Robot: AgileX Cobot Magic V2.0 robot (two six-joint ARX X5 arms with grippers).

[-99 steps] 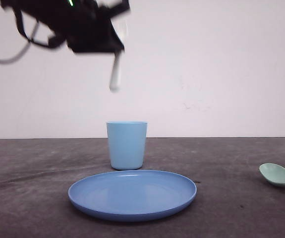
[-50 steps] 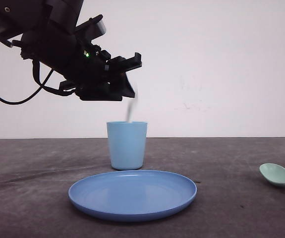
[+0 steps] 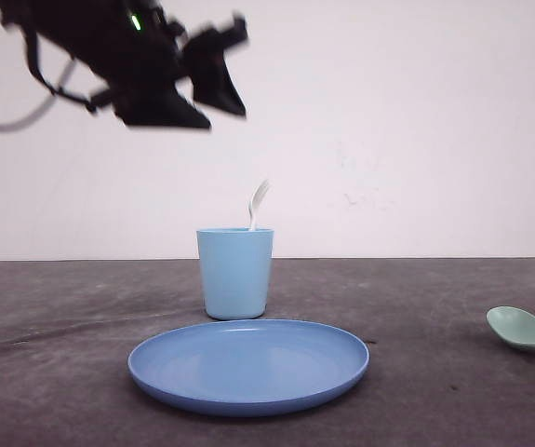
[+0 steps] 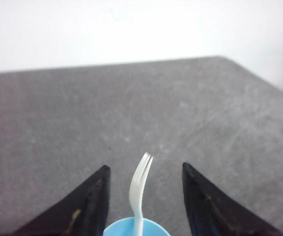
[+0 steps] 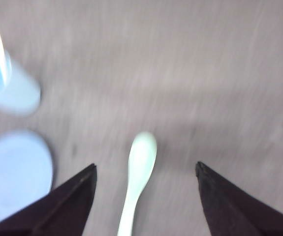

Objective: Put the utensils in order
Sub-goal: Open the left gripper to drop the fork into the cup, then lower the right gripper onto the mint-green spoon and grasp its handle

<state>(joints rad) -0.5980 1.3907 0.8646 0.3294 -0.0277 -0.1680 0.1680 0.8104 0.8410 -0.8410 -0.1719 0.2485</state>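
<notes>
Left hand [image 3: 213,70]: raised at upper left over the counter [image 3: 434,307] in the front view, above and to the left of the cup; its fingers [image 4: 89,206] stand well apart and hold nothing. Light blue cup [image 3: 235,273]: upright on the counter, just behind the round blue plate [image 3: 248,365]. White fork [image 3: 257,205]: standing in the cup, handle down, tines up and leaning slightly right above the rim; in the left wrist view it rises between the two fingers, touching neither. Mint-green spoon [image 3: 525,331]: lying on the counter at far right, well apart from the plate. Right hand [image 5: 143,206]: fingers spread wide, nothing gripped, the spoon lying on the counter between them in a blurred right wrist view.
</notes>
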